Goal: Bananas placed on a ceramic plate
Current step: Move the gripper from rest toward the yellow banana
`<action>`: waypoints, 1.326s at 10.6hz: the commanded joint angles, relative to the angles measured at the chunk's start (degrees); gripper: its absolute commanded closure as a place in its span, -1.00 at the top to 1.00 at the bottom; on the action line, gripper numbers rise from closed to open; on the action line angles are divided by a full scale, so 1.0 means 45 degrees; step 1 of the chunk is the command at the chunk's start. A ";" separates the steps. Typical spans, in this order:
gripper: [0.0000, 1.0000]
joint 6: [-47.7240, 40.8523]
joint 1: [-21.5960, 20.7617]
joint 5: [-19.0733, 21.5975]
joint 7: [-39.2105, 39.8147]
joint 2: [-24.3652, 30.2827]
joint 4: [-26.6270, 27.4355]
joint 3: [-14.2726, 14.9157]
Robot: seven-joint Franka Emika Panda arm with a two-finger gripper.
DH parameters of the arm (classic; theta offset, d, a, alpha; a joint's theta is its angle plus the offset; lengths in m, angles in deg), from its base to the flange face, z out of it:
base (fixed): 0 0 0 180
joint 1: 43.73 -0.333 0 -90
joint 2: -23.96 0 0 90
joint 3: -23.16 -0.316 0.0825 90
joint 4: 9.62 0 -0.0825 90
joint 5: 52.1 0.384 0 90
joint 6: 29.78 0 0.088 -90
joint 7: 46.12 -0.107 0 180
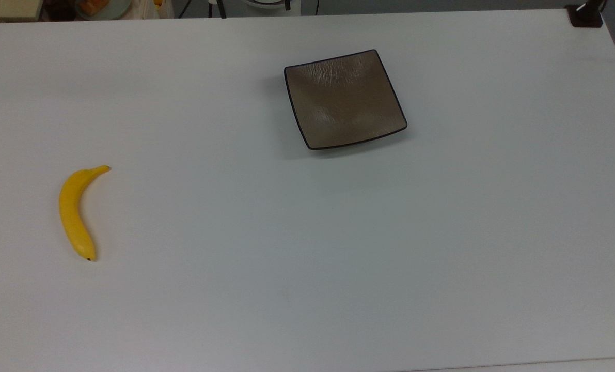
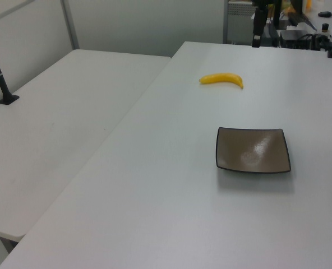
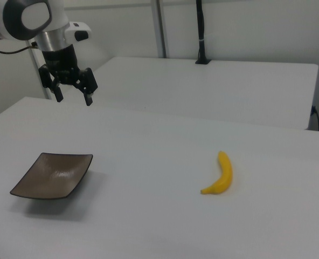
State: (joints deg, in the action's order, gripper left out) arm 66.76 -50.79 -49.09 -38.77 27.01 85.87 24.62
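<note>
On the white table (image 1: 307, 248), task not yet begun.
At about eight o'clock from the ceramic plate (image 1: 344, 99) in the top view, well apart from it, the banana (image 1: 75, 212) lies untouched; the plate holds nothing, so picking and placing both remain. In the right view, the gripper (image 3: 72, 90) hangs above the table's far edge, beyond the plate, pointing down, fingers apart and holding nothing.

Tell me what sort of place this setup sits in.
Most likely a robotics lab or test workspace. A robot arm with an open pincer hangs over a plain white table that holds a banana and a square plate, and a black pole stands clamped to a neighbouring table.
</note>
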 commanded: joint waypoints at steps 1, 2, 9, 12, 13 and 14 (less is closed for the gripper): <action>1.00 0.0128 0.0337 0.0113 0.2651 0.0200 0.0265 0.0066; 1.00 0.0090 0.0686 0.0113 0.4094 0.0123 0.0304 0.0007; 1.00 -0.0203 0.5415 -0.0140 0.6960 -0.2370 -0.1914 -0.3275; 1.00 -0.0827 0.5921 -0.0412 0.6960 -0.4947 -0.4919 -0.2964; 1.00 -0.0829 0.5982 -0.0511 0.6940 -0.5864 -0.5646 -0.2711; 1.00 -0.0713 0.6021 -0.0647 0.6960 -0.6686 -0.6001 -0.2283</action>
State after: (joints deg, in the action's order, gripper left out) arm 66.21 -24.09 -50.48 -8.15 6.99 68.29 11.76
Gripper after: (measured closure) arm 0.000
